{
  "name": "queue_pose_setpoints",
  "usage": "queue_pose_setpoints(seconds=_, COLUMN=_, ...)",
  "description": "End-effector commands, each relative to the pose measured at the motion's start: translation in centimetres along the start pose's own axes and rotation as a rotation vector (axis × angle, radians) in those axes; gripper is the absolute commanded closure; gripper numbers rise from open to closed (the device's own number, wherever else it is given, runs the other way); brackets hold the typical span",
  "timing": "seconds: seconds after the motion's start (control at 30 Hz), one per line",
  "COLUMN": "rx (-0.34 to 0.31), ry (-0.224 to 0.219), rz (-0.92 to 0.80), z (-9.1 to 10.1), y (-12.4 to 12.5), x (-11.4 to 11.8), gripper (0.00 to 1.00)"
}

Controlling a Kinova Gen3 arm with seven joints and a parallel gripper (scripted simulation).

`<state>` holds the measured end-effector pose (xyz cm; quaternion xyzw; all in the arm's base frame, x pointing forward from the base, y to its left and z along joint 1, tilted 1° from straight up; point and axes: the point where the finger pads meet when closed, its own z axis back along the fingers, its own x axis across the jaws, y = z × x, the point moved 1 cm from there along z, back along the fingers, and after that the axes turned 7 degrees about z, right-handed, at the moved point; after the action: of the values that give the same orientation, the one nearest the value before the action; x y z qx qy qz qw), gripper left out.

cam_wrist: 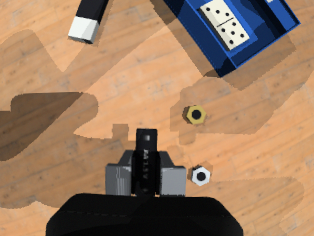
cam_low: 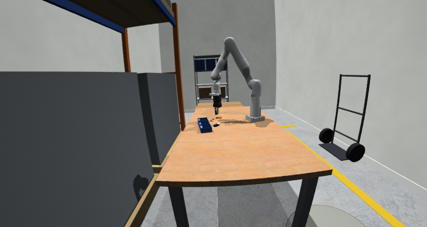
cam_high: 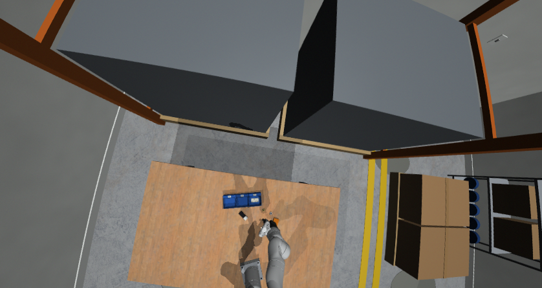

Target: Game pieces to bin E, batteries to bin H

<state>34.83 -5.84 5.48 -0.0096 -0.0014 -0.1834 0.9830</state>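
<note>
My gripper point(cam_wrist: 145, 165) is shut on a small black block point(cam_wrist: 145, 149), which stands upright between the fingers a little above the table; I cannot tell what kind of thing it is. It also shows in the exterior view point(cam_low: 216, 110). A row of blue bins point(cam_high: 242, 200) stands ahead. The bin marked E point(cam_wrist: 246, 14) holds a white domino point(cam_wrist: 225, 22). A black bar with a white end point(cam_wrist: 91, 9) lies on the table on the near side of the bins.
A brass nut point(cam_wrist: 196, 116) and a silver nut point(cam_wrist: 201, 174) lie on the table near the fingers. An orange thing point(cam_high: 275, 220) lies beside the wrist. The arm's base point(cam_low: 255, 117) stands behind.
</note>
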Motion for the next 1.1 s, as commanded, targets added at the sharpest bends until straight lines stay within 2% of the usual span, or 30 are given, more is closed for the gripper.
queue_pose_setpoints(seconds=0.0, rx=0.004, ry=-0.007, rz=0.005, z=0.3, y=0.3, x=0.1, gripper=0.69)
queue_pose_setpoints(seconds=0.43, rx=0.004, ry=-0.006, rz=0.005, z=0.3, y=0.3, x=0.1, gripper=0.69)
queue_pose_setpoints(seconds=0.5, rx=0.004, ry=-0.007, rz=0.005, z=0.9, y=0.3, x=0.1, gripper=0.69)
queue_pose_setpoints(seconds=0.7, rx=0.004, ry=-0.007, rz=0.005, z=0.9, y=0.3, x=0.1, gripper=0.69)
queue_pose_setpoints(seconds=1.07, rx=0.004, ry=-0.007, rz=0.005, z=0.9, y=6.7, x=1.6, gripper=0.69)
